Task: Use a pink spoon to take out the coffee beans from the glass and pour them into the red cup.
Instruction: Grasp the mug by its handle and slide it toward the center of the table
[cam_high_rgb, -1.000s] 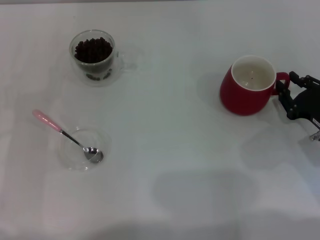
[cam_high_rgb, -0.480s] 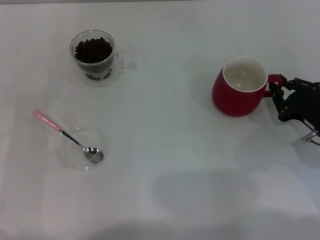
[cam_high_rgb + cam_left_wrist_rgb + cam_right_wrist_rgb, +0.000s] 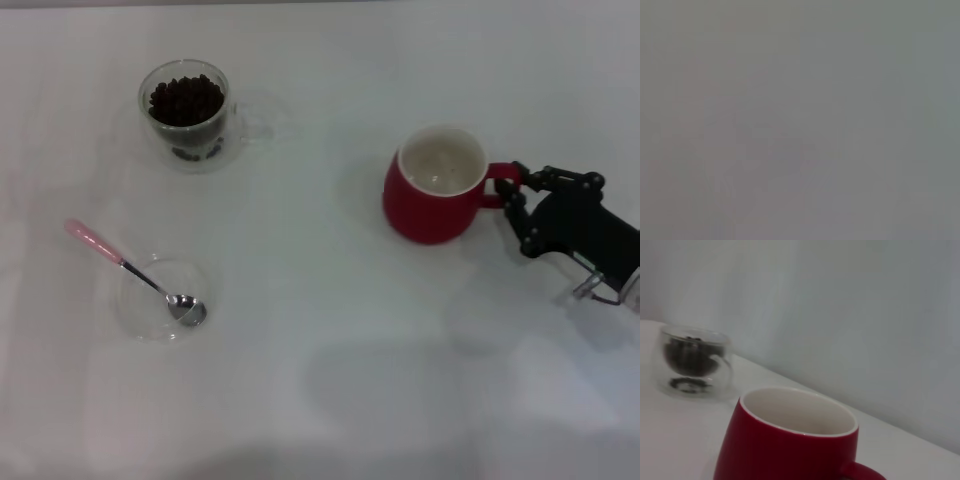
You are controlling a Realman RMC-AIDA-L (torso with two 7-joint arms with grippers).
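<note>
My right gripper (image 3: 512, 192) reaches in from the frame's right, arm low and level, fingers clamped on the red cup's (image 3: 432, 196) handle at centre-right.

My left wrist cam's just grey blur, nothing readable. Right wrist cam cuts off red cup (image 3: 790, 440) base & handle; coffee beans (image 3: 687, 356) behind it are blurred.

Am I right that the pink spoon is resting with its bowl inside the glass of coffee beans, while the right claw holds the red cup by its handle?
Not quite. In the head view the pink spoon rests with its bowl in the shallow clear dish, apart from the glass of coffee beans. The rest holds: the right claw is shut on the handle of the red cup.
</note>
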